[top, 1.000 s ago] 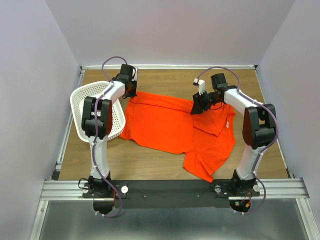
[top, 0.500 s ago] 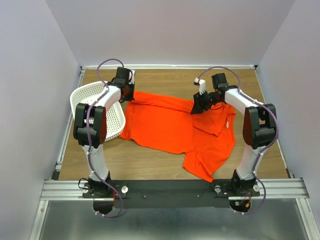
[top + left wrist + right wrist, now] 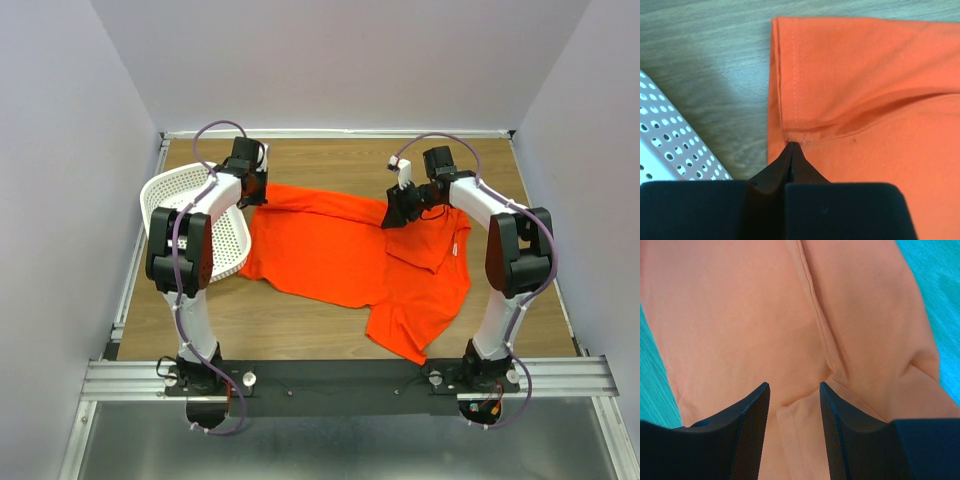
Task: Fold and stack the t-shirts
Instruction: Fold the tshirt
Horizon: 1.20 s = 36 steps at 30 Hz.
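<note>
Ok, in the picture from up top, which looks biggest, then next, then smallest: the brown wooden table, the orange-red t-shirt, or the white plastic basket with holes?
1. brown wooden table: largest.
2. bright orange-red cloth t-shirt: middle, spread across it.
3. white perforated plastic basket: smallest, though the left arm hides part.

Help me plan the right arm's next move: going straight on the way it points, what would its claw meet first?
The t-shirt: the open right claw points at its cloth, a seam lined up between the fingers. It looks close, but the depth is unclear.
</note>
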{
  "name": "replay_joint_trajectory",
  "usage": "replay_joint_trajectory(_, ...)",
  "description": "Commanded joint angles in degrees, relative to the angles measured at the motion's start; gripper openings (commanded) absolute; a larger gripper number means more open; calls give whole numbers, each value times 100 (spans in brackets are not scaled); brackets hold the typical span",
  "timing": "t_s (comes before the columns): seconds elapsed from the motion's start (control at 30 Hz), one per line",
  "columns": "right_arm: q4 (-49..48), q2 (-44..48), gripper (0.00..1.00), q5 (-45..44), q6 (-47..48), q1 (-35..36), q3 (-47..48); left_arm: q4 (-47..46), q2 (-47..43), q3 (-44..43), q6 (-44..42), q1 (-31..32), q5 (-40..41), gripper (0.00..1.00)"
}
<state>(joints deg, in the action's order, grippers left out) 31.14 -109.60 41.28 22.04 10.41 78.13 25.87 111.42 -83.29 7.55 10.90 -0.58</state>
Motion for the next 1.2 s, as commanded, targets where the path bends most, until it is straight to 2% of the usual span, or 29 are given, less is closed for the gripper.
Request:
replay_joint_trajectory(0.0, 68, 132, 53, 109, -33, -22, 10, 225, -15, -73, 150, 18, 514, 0)
replay_joint_trajectory(0.27, 121, 88, 53, 38, -42, -22, 45, 709, 495, -469, 247, 18, 1034, 2)
replay_joint_trajectory(0.33, 138, 79, 53, 21, -25, -22, 53, 665, 486, -461, 256, 18, 1025, 9)
replay_joint_trajectory(0.37, 147, 71, 53, 21, 2, -22, 71, 674, 495, -504, 264, 9, 999, 22)
replay_joint_trajectory(0.47, 173, 62, 53, 12, 28, -22, 71, 657, 390, -513, 247, 27, 1007, 40)
replay_joint_trajectory(0.57, 200, 79, 53, -23, 89, -22, 89, 516, 57, -478, 255, 27, 937, 47)
replay_joint_trajectory(0.77, 218, 632, 53, -304, 81, -188, 71, -283, -997, -206, 282, 18, 393, 49)
replay_joint_trajectory(0.87, 182, 1054, 53, -235, -191, -767, -8, -933, -1665, 276, 352, 18, 129, 58)
replay_joint_trajectory(0.9, 139, 1159, 53, -191, -235, -1195, -52, -1300, -1980, 600, 378, 18, 120, 60)
replay_joint_trajectory(0.93, 95, 1186, 52, -260, -296, -1408, -78, -1495, -2123, 777, 405, 9, 137, 63)
replay_joint_trajectory(0.97, 34, 1195, 52, -382, -375, -1602, -96, -1714, -2246, 935, 562, -34, 163, 70)
replay_joint_trajectory(1.0, -63, 1135, 52, -531, -507, -1935, -131, -2152, -2360, 1224, 668, -87, 102, 72)
replay_joint_trajectory(1.03, -116, 1082, 52, -611, -560, -2077, -140, -2339, -2335, 1323, 782, -140, 67, 74)
replay_joint_trajectory(1.07, -169, 994, 52, -760, -848, -2183, -123, -2454, -2239, 1350, 1009, -210, -342, 75)
replay_joint_trajectory(1.17, -318, 608, 53, -1034, -1078, -2499, -174, -2341, -1458, 790, 1283, -526, -784, 73)
